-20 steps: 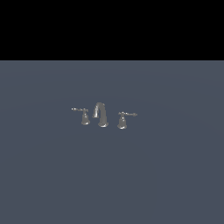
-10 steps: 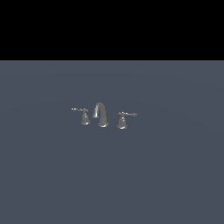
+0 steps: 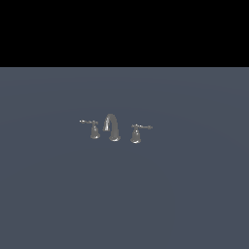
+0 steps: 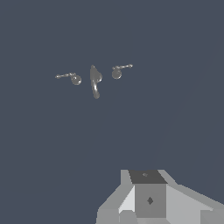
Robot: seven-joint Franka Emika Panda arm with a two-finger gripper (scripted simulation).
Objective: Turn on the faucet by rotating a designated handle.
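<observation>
Now | handle of faucet well apart from pincer | pincer state: cannot tell, though fingertips in view

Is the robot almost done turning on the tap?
No, it has barely begun. Nothing looks done: the handle stands untouched beside the spout, its lever pointing away from it. In the wrist view the gripper body shows at the edge, far from the faucet, with nothing held; its fingers are in sight. Left to do: move to the handle, catch its lever, and rotate it.
</observation>
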